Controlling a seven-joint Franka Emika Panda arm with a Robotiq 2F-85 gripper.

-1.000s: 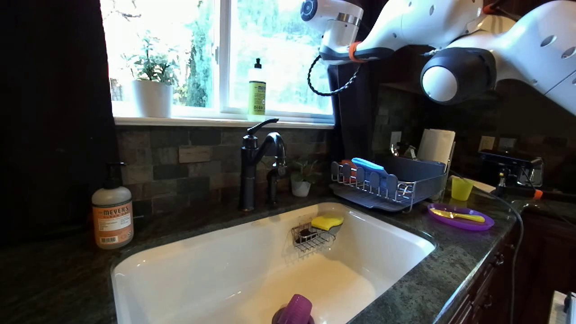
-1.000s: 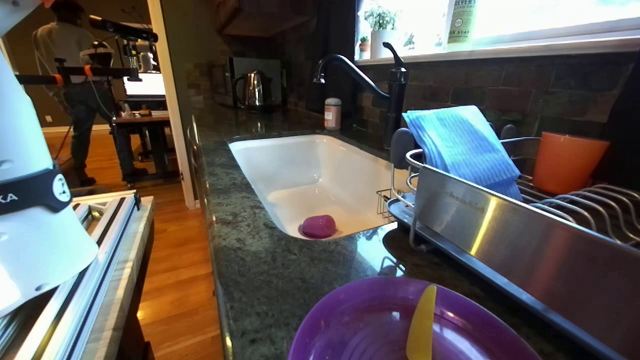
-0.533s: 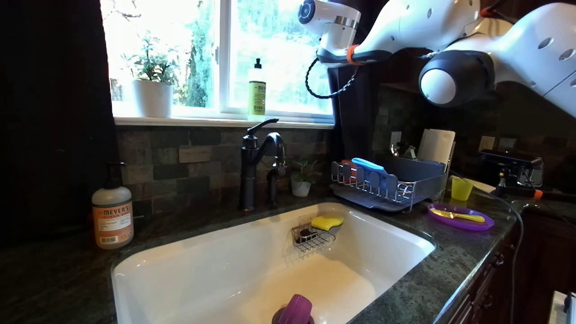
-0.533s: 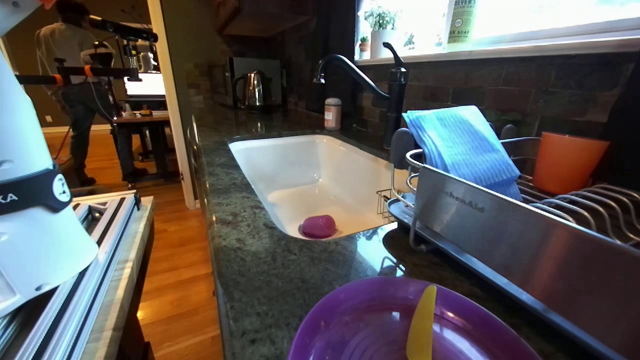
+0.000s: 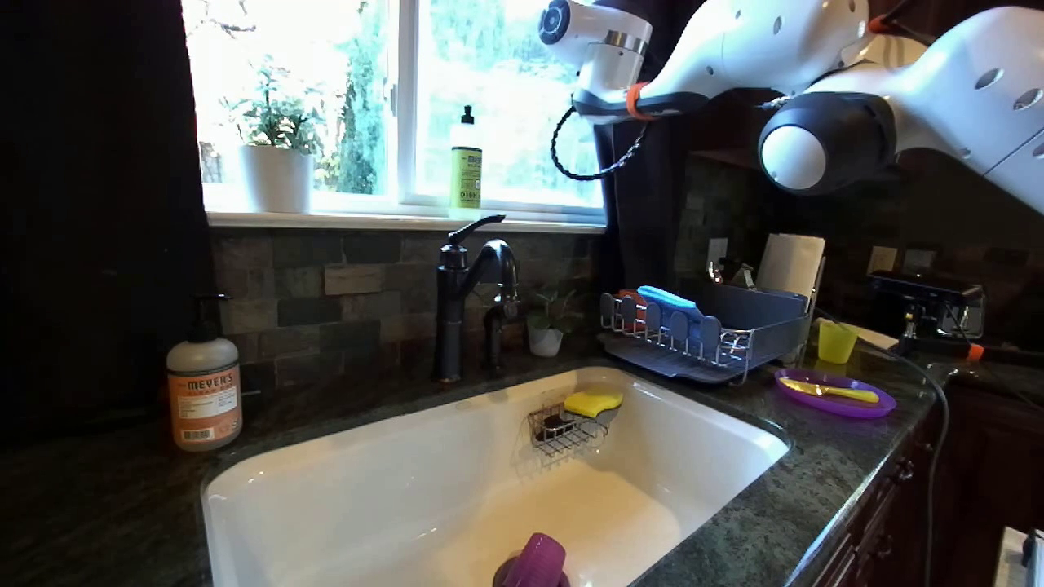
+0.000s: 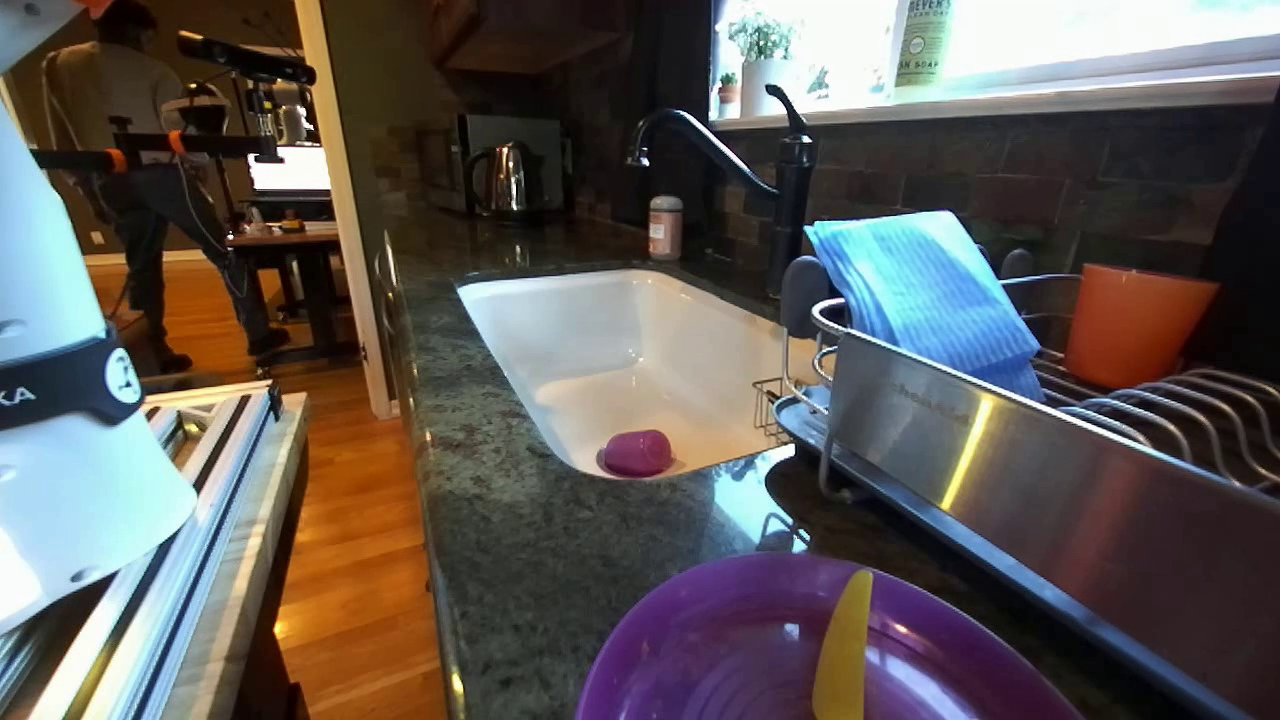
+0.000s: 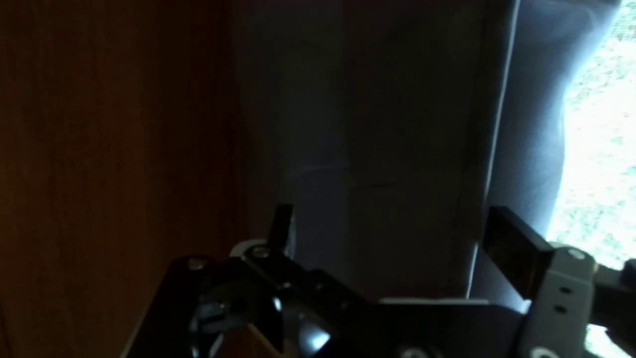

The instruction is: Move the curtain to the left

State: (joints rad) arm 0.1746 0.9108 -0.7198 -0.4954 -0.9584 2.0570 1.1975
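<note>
Black jaws gape wide before the curtain [image 7: 397, 139].

In an exterior view, my arm [image 5: 767, 45] has drifted slightly left and down in the frame over the last second. My wrist [image 5: 613, 61] and its orange band [image 5: 637, 100] have moved with it, and my cable [image 5: 582, 178] now loops a touch farther across the window [image 5: 506, 90]. My white-capped joint [image 5: 822, 145] sits a shade lower too. In an exterior view, the person [image 6: 110, 80] has swayed leftward, and one leg [image 6: 243, 295] slants more. On the steel panel [image 6: 1080, 540], the yellow glint [image 6: 966, 455], missing half a second ago, is back, and the lettering [image 6: 925, 402] has grown faint again.
</note>
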